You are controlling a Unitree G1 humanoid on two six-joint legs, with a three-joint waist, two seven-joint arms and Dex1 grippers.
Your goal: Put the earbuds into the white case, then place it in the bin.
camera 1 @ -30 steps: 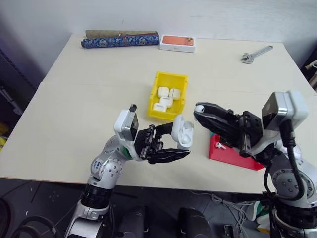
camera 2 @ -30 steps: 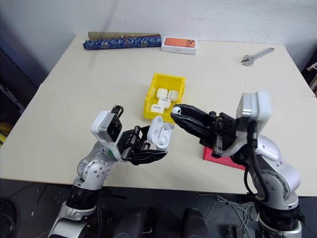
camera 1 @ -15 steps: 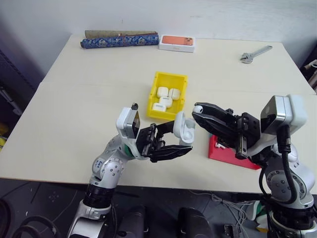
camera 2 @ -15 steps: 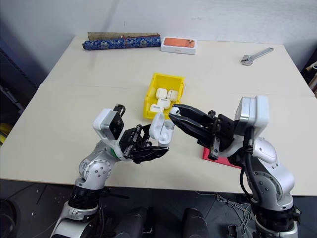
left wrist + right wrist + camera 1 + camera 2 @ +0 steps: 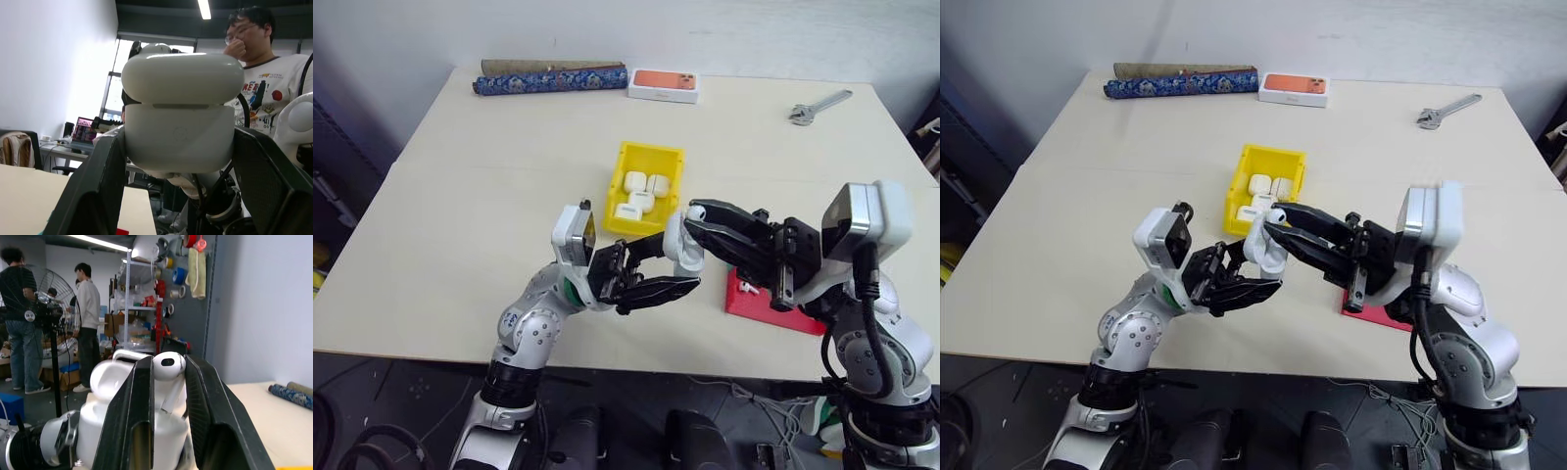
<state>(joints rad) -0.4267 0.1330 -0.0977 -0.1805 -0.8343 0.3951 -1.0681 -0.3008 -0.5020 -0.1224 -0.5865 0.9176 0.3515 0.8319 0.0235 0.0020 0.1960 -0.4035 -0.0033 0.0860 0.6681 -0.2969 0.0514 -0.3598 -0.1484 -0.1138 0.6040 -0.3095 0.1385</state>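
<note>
The white case [image 5: 684,249] is held in the air in front of the yellow bin [image 5: 613,192], and my left gripper [image 5: 677,264] is shut on it, one black finger [image 5: 93,196] on each side. Its flip lid [image 5: 108,374] stands open. My right gripper [image 5: 693,217] reaches in from the right and is shut on one of the earbuds [image 5: 168,366], gripping it by the head with the stem pointing down. The bud hangs right at the case's open mouth. Several white cases lie in the bin.
A red tray [image 5: 769,308] lies on the table under my right gripper. At the table's far edge are a blue patterned roll [image 5: 551,79], a white box with an orange top [image 5: 664,84] and a wrench [image 5: 820,106]. People stand in the room behind.
The gap between the earbud and the open case has closed. My right gripper came left with the bud while the left one moved the case across toward it.
</note>
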